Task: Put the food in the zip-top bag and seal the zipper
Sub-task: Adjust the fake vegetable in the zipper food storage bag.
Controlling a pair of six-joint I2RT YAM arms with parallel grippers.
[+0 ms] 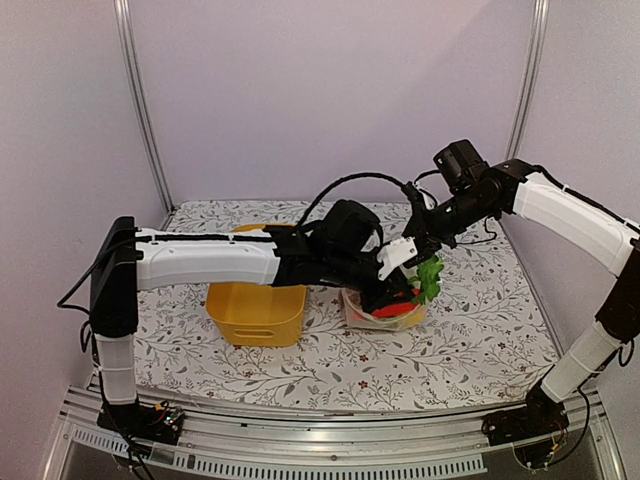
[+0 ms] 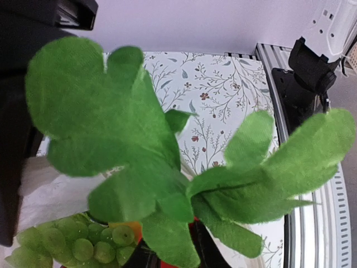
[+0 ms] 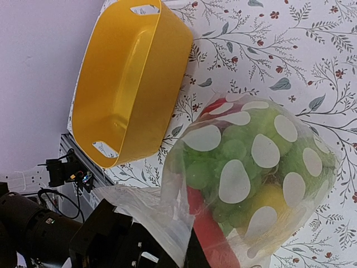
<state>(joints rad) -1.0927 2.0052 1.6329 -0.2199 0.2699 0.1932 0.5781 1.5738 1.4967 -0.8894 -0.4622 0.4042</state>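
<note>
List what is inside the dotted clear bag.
Through the bag show a green bumpy cluster, a yellow piece and red pieces. The lettuce in the left gripper is held above the cluster. Anything beneath these is covered.

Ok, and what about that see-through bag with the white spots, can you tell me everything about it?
The clear floppy plastic bag with white round dots lies bulging on the flowery tablecloth, beside the yellow plastic tub. Through it show a green bumpy cluster, a red piece and a yellow piece. Its mouth is open, and its crumpled edge runs to the right hand, which seems to pinch it.
</note>
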